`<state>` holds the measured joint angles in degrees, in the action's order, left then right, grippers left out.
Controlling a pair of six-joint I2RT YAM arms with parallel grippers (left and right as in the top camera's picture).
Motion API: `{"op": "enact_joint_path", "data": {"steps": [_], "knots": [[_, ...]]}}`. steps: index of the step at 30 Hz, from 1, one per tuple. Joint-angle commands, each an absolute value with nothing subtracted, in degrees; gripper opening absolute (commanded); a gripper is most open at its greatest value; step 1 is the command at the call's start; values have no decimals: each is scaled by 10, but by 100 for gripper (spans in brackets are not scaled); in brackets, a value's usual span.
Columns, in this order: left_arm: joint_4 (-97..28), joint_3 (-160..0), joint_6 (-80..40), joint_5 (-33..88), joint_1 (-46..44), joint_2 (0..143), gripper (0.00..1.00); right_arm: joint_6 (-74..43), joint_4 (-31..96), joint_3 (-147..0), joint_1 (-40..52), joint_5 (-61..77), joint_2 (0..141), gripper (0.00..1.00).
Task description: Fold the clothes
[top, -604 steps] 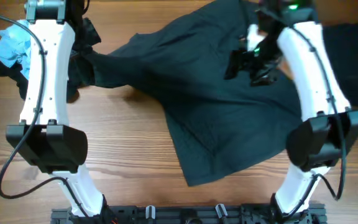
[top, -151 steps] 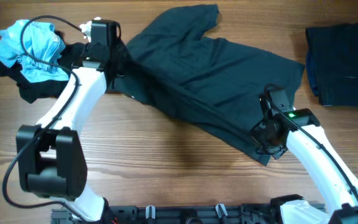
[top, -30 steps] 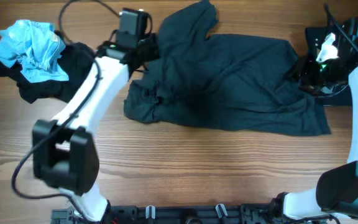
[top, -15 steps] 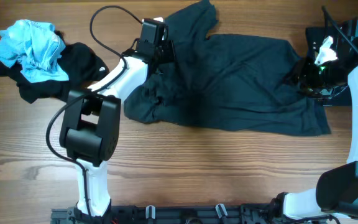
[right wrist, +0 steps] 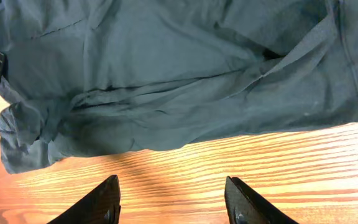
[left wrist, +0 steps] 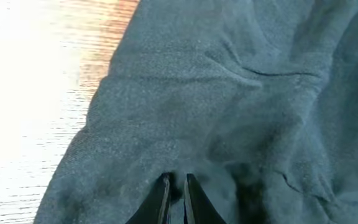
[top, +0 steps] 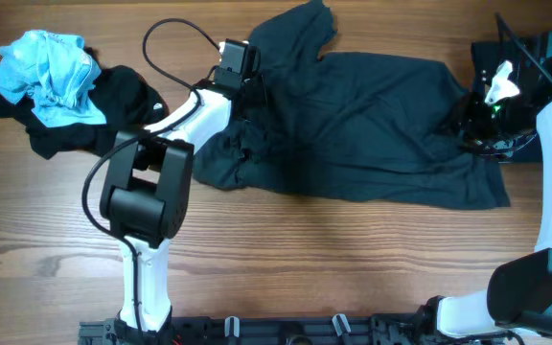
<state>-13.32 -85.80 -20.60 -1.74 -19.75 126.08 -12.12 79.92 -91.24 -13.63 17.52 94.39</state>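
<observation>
Wooden table (top: 305,259) carries a dark teal shirt (top: 353,125) spread open in the middle, still wrinkled at its left side and, as I judge, not yet folded. One dark garment (top: 483,56) lies folded at the far right, so that part seems done. A black garment (top: 113,101) and a light blue garment (top: 51,77) wait crumpled at the left. The right gripper (right wrist: 174,199) hangs partly open over the shirt's edge. The left gripper (left wrist: 176,190) is nearly closed on the shirt; whether it pinches cloth I cannot tell.

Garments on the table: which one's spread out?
The large dark teal shirt at centre, spread out wide. The light blue one is crumpled atop a black heap at far left.
</observation>
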Motion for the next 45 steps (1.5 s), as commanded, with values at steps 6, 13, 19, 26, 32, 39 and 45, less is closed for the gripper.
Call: {"op": "enact_joint_path", "data": {"steps": [6, 13, 19, 26, 32, 39, 45], "knots": [[-153, -861, -194, -73, -171, 1296, 7, -126, 795, -923, -133, 163, 933, 55], [-162, -861, -151, -101, -139, 1296, 7, -126, 787, -923, -133, 163, 933, 55], [-162, -862, -106, -103, -115, 1296, 8, -126, 773, -923, -133, 163, 933, 56], [-186, -867, -107, -108, -79, 1295, 9, -126, 760, -923, -133, 163, 933, 58], [-241, -903, -107, -108, -65, 1269, 17, -126, 748, -923, -133, 164, 933, 59], [-377, -947, -107, -84, -66, 1170, 64, -126, 775, -923, -133, 163, 933, 59], [-581, -949, -180, 8, -66, 1091, 86, -153, 845, -923, -115, 104, 933, 45]]}}
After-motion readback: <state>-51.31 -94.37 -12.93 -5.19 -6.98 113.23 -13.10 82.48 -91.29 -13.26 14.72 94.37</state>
